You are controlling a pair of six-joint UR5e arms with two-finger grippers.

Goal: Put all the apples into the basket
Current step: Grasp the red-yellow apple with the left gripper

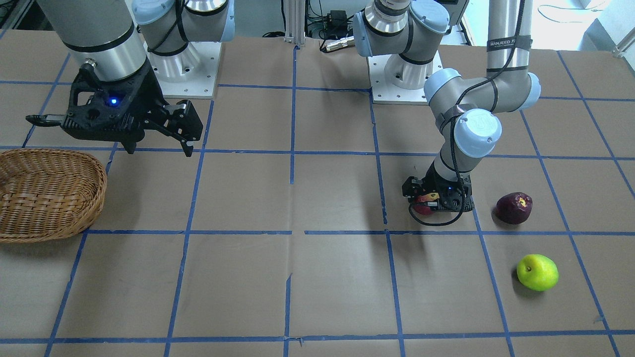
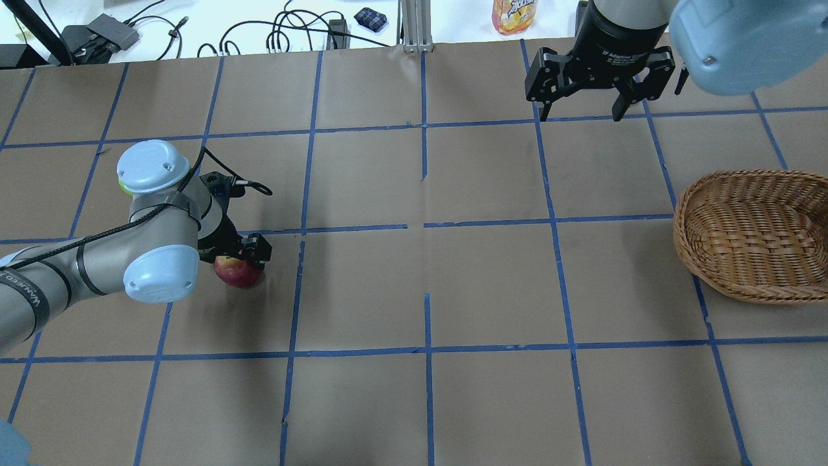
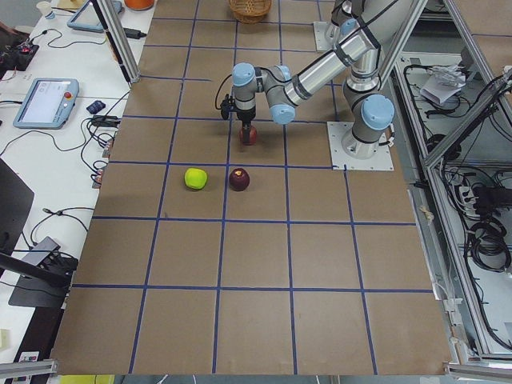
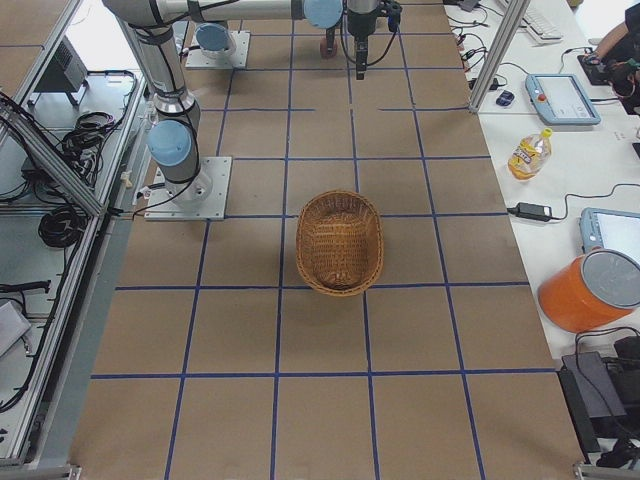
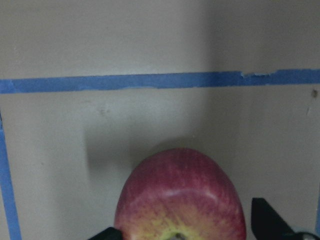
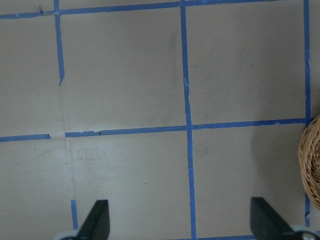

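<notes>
The red apple [image 1: 423, 206] rests on the table; it also shows in the overhead view [image 2: 238, 272] and fills the left wrist view [image 5: 180, 197]. My left gripper [image 1: 430, 202] is lowered over it, jaws open, a finger on each side. The maroon apple [image 1: 514, 208] and the green apple [image 1: 537, 272] lie on the table just beyond it. The wicker basket [image 1: 100, 184] stands at the other end, holding nothing I can see. My right gripper [image 2: 580, 111] hangs open and holds nothing, high above the table near the basket [image 2: 686, 241].
The table is covered in brown paper with a blue tape grid. A drink bottle [image 2: 514, 14], cables and tablets lie past the far edge. The arm bases [image 1: 404, 74] stand on the robot's side.
</notes>
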